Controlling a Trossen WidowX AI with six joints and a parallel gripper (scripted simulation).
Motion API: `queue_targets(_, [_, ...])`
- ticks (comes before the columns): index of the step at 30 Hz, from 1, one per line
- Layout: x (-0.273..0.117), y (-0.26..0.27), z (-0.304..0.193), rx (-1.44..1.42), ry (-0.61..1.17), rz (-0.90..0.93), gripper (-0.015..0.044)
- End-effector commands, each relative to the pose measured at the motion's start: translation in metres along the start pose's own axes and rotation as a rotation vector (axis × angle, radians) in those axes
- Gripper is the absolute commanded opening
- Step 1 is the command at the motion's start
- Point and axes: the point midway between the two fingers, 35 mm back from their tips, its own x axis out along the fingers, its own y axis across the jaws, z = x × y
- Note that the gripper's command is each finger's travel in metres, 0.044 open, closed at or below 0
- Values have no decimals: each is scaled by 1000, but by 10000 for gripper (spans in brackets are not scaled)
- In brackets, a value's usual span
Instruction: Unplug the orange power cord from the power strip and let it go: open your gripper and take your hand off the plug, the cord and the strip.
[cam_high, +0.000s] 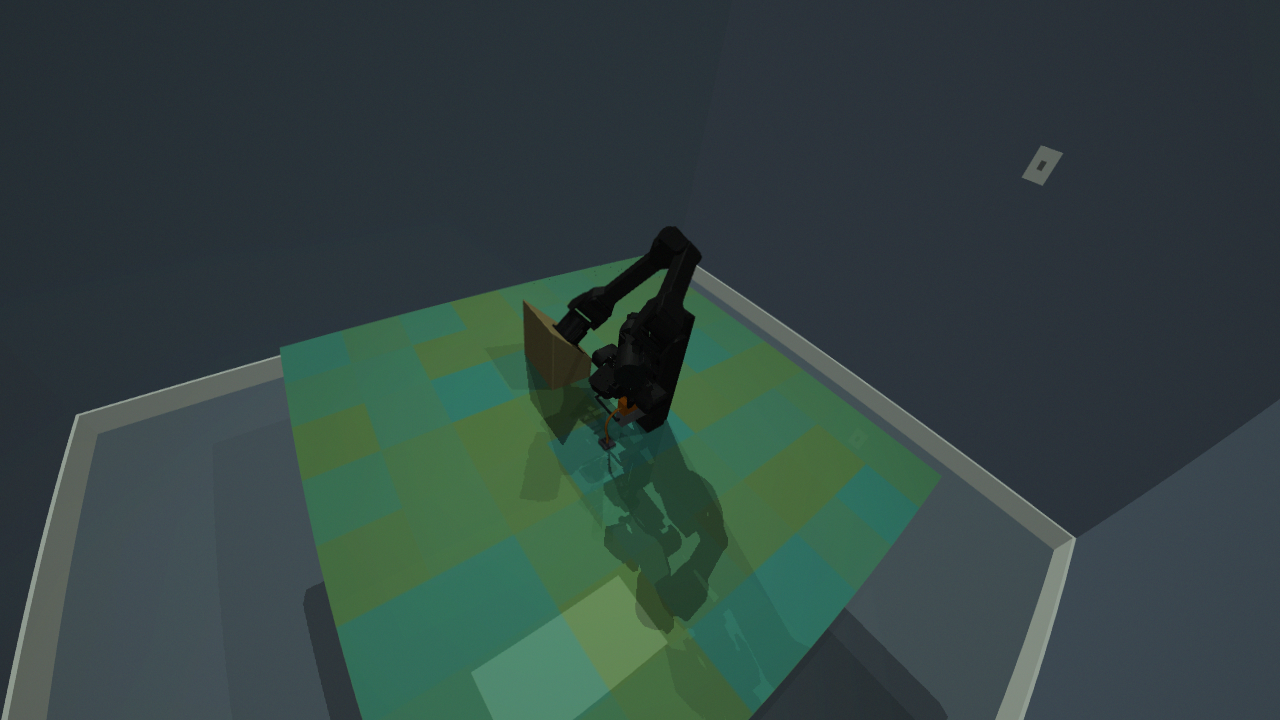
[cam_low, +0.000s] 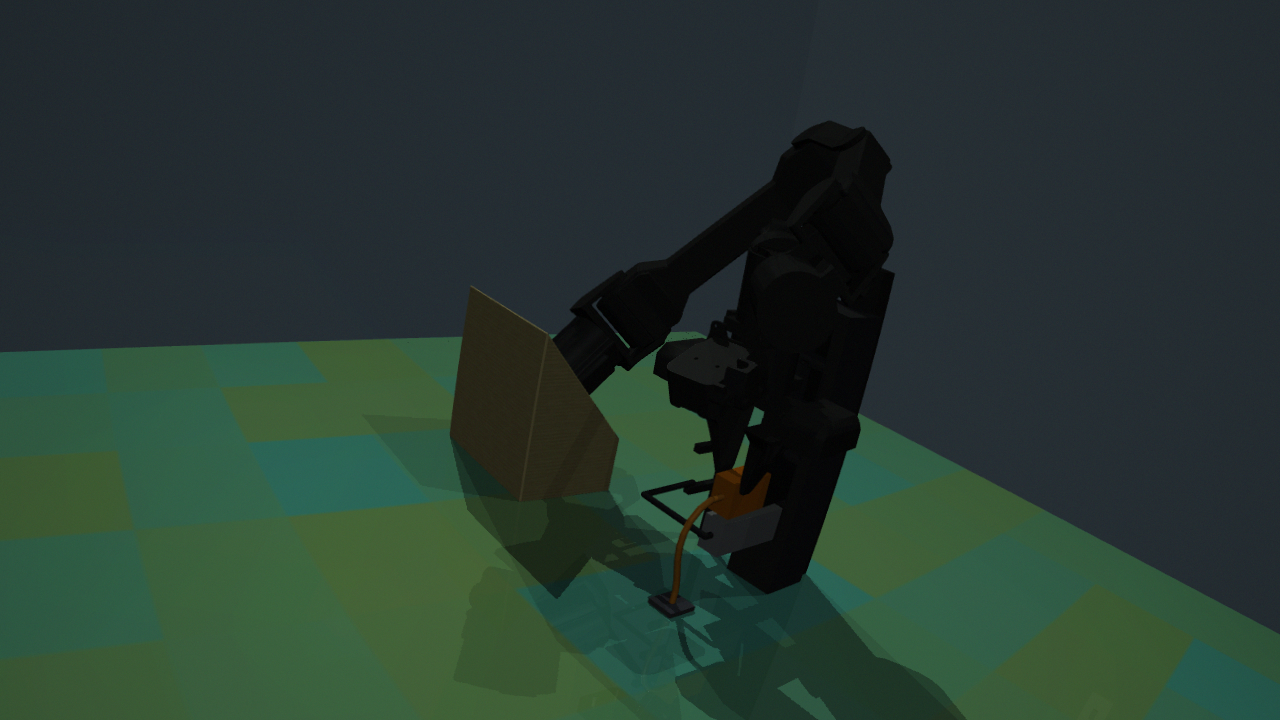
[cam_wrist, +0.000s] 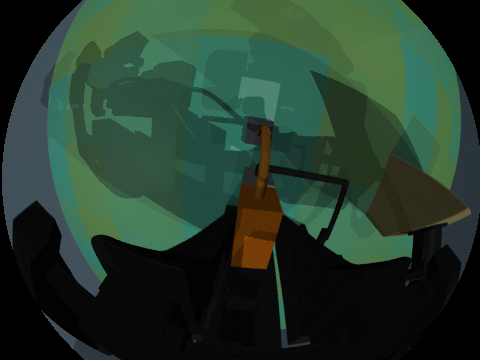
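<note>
The orange plug sits upright against the top of the grey power strip, with no gap visible between them. My gripper is shut on the plug, one dark finger on each side. The orange cord leaves the plug and curves down to a small dark anchor block on the table. The plug's prongs are hidden. Most of the strip is hidden below the plug in the wrist view.
A wooden wedge block stands to the left of the gripper in the top and exterior views, with black arm parts against its back. A thin black bent rod juts from beside the strip toward the wedge.
</note>
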Motion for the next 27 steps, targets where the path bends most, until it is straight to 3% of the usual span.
queue_targets(1, [-10,2,31,4,-68,10,0])
queue_targets(14, [-15,0,52,5,-67,11,0])
queue_targets(20, [-9,0,39,-10,-64,-1,157])
queue_targets(27, [-9,0,39,-10,-64,-1,160])
